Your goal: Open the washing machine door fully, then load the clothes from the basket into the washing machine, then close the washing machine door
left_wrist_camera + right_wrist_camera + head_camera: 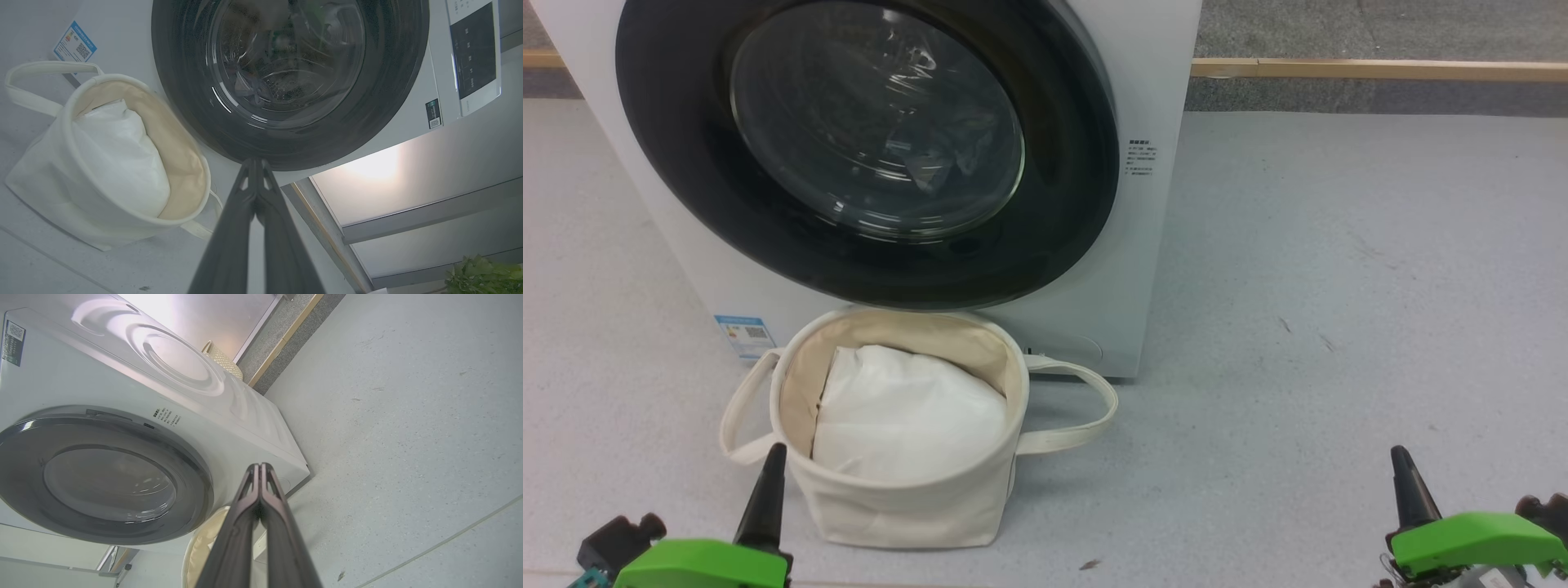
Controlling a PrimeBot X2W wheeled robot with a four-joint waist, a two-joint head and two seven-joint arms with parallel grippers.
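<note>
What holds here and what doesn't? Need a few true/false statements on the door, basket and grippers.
1. The washing machine door is shut flush against the washing machine. True.
2. The basket lies tipped on its side. False: it stands upright on the floor, in front of the machine.
3. A plain white bundle sits inside the basket. True.
4. The left gripper grips a basket handle. False: it is shut on nothing.
5. The right gripper is open. False: its fingers are pressed together, with nothing between them.
</note>
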